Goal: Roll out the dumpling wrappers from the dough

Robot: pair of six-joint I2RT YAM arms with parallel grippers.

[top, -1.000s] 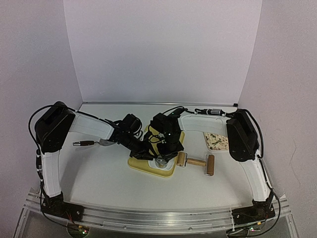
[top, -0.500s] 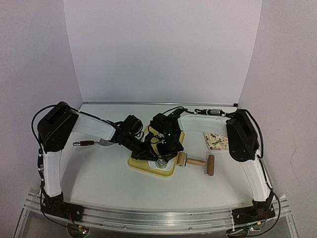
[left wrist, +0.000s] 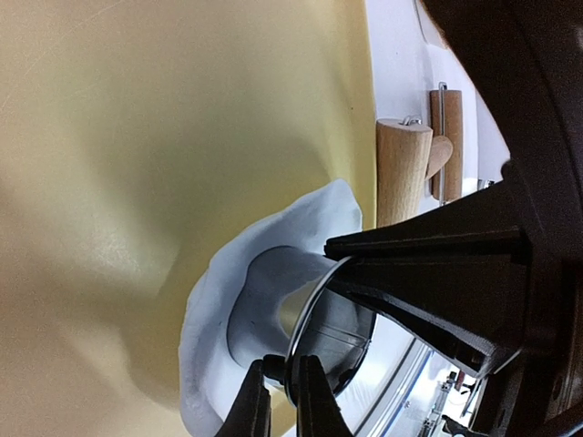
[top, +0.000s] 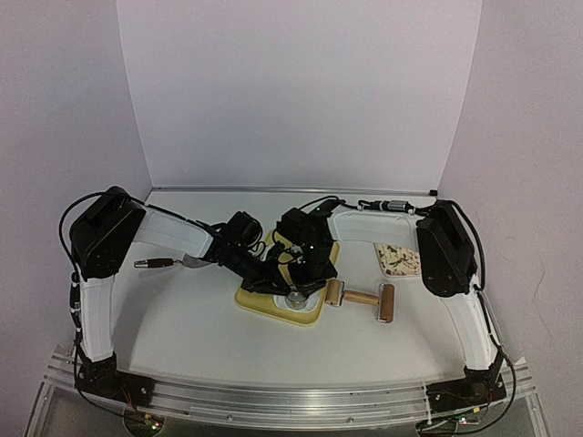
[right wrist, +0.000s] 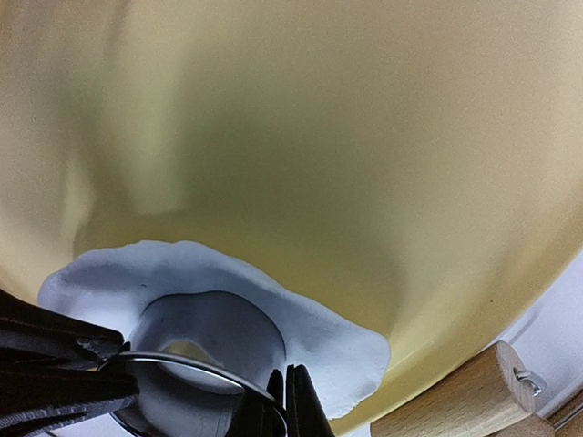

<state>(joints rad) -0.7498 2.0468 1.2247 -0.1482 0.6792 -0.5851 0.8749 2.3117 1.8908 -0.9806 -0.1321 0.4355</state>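
Note:
A flat sheet of white dough [right wrist: 314, 319] lies on the near part of the yellow board [top: 264, 306]. The shiny round ring cutter [left wrist: 323, 314] stands pressed into the dough. My left gripper [left wrist: 283, 390] is shut on the ring's rim on one side. My right gripper [right wrist: 283, 401] is shut on the rim on the other side. Both grippers meet over the ring [top: 296, 298] in the top view. The dough also shows in the left wrist view [left wrist: 205, 309]. No separate wrapper disc is in view; the ring's wall hides the dough inside it.
A wooden rolling pin [top: 363, 299] lies just right of the board, close to the ring; it also shows in the wrist views [left wrist: 401, 173] [right wrist: 465, 401]. A small patterned tray [top: 398, 259] sits at the right. A dark-handled tool [top: 159, 263] lies at the left.
The left arm's upper links have shifted slightly to the right. Both grippers stay shut on the ring cutter over the dough.

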